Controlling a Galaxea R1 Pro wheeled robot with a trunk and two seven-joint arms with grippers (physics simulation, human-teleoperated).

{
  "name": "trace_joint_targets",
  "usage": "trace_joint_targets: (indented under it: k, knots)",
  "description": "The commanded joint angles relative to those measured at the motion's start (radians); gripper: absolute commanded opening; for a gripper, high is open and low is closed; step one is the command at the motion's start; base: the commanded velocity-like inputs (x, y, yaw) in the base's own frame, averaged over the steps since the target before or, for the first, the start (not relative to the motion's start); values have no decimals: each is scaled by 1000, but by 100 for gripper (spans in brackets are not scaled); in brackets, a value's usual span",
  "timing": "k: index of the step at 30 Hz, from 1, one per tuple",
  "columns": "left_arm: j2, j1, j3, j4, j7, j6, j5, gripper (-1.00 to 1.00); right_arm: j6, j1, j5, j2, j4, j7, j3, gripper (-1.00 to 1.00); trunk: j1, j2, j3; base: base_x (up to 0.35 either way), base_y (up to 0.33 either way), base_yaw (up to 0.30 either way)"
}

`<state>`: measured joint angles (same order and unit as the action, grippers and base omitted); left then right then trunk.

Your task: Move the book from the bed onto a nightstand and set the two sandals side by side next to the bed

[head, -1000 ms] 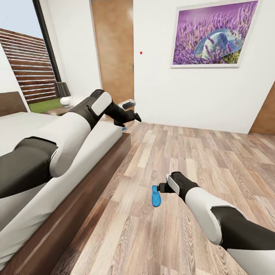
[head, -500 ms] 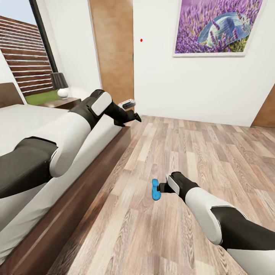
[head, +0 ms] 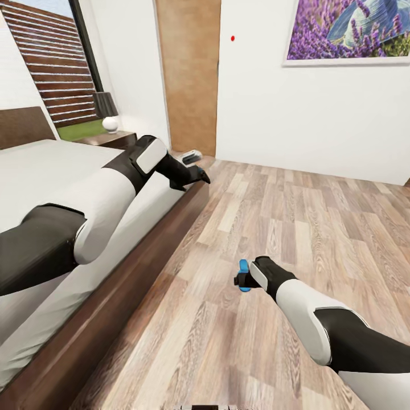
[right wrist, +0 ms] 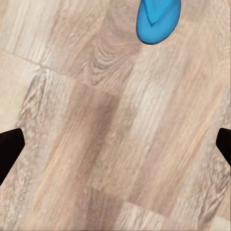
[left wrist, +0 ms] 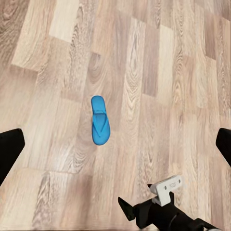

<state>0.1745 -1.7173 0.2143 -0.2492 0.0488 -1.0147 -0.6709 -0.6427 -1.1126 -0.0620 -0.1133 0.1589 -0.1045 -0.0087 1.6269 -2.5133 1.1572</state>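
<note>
From the head, we see the bed [head: 68,188] on our left and a blue sandal [head: 244,275] lying flat on the wood floor [head: 319,216], just by our right pincer [head: 239,280]. We think we reach low to grab it. Our left pincer [head: 200,175] hangs over the floor.

From the left wrist, the sandal [left wrist: 100,126] is alone, long way along the planks. The pincer is spread.

From the right wrist, the sandal [right wrist: 157,18] is ahead, untouched. This pincer is spread wide too.
</note>
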Motion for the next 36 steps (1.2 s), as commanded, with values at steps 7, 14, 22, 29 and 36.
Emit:
trace_joint_targets:
  k: [7,14,22,29,36]
  knots:
    - [0,-1,5,41,5,-2,-7,100,-5,0,-7,0,2,-6,-2,100,3,-2,28,0,0,119]
    - [0,-1,6,45,4,-2,-7,100,-4,0,-7,0,2,-6,-2,100,6,-4,55,0,0,21]
    - [0,-1,6,46,3,-2,-7,100,-3,0,-7,0,2,-6,-3,100,9,-5,83,0,0,6]
    - [0,-1,5,47,3,-2,-7,100,1,0,-7,0,2,-7,-3,100,9,-5,83,0,0,1]
    - [0,-1,6,53,5,-2,-7,100,98,0,-8,-1,-1,-10,-3,100,9,-5,83,34,0,0]
